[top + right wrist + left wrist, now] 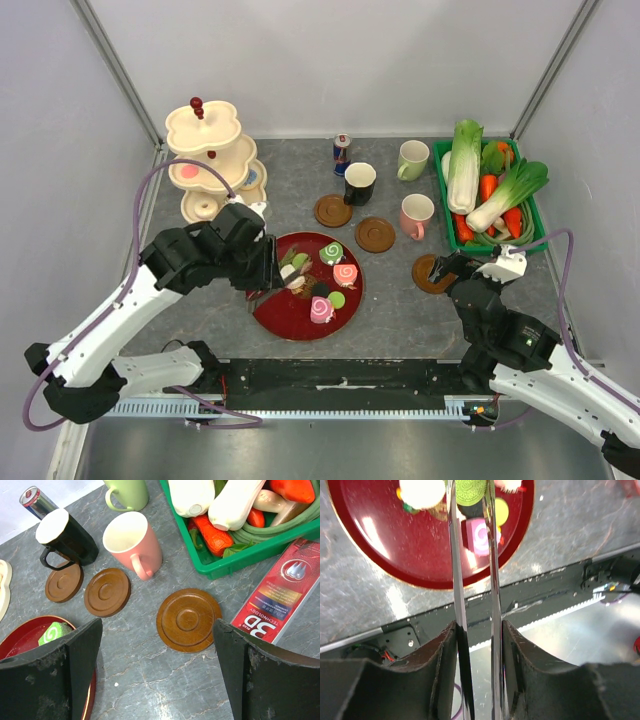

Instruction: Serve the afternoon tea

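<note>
1. Grey marbled desk [400, 300], boxed in by white walls, carries everything.
2. At the left gripper [479, 625], the fingers are clamped on a pair of metal tongs [456, 580]. Its two thin blades run forward from between the pads and out over the red tray [268, 310].
3. The tong tips sit among the pastries at the tray's left half. I cannot tell whether they pinch one.
4. On the tray lie a green swirl roll [331, 252], two pink swirl rolls [345, 274] [322, 310] and a green macaron [337, 299]. More small pieces are bunched under the tongs.
5. Behind the left arm, in the far left corner, stands a cream three-tier stand [205, 150] with a pink round piece [188, 170] on its middle tier.
6. The right gripper [157, 624] has its jaws spread wide and holds nothing. It hangs above a brown wooden coaster [188, 619] right of the tray.
7. Two more coasters [62, 582] [106, 591] lie between the tray and the mugs.
8. The black mug [67, 537] is just behind one of these coasters, and the pink mug [132, 542] is just beside the other. The pale green mug [127, 492] is farther back.
9. A small drink can [342, 152] stands behind the black mug.
10. A green crate [443, 200] of toy vegetables [465, 165] fills the far right, and a red printed box [282, 595] lies just in front of it.
</note>
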`<move>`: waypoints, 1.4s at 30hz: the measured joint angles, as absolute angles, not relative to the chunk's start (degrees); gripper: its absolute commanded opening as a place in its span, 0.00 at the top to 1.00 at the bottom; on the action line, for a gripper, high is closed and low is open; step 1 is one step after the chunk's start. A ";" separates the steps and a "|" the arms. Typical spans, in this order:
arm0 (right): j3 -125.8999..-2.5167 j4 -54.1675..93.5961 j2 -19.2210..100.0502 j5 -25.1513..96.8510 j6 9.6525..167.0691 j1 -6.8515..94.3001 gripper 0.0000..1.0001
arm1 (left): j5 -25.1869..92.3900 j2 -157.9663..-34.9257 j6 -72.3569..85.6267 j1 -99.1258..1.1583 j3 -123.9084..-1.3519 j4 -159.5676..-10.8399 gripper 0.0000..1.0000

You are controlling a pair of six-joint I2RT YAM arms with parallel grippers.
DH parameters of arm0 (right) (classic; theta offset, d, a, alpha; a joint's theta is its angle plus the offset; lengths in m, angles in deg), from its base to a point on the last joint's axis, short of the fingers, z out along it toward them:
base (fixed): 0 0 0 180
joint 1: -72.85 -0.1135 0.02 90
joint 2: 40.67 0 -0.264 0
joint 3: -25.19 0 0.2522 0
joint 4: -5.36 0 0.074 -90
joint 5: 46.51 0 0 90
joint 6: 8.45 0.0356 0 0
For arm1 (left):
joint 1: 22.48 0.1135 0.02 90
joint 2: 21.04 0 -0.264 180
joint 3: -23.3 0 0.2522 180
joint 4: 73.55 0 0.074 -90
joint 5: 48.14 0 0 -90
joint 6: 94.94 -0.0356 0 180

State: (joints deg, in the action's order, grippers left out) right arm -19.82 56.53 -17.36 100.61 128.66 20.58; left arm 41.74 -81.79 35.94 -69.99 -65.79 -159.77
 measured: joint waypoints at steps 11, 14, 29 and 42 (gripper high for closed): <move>-19.82 56.53 -17.38 101.47 128.66 20.58 0.02 | 52.45 -85.49 34.61 -67.80 -69.70 -150.18 0.57; -19.82 56.55 -17.38 101.71 128.66 20.58 0.02 | 52.71 -86.23 33.56 -63.54 -69.73 -145.74 0.57; -19.82 57.38 -17.38 102.45 128.68 20.58 0.02 | 49.13 -88.81 29.25 -38.01 -70.01 -135.05 0.58; -19.82 57.64 -17.38 102.52 129.29 20.58 0.02 | 41.70 -91.52 28.40 -26.87 -66.34 -129.55 0.58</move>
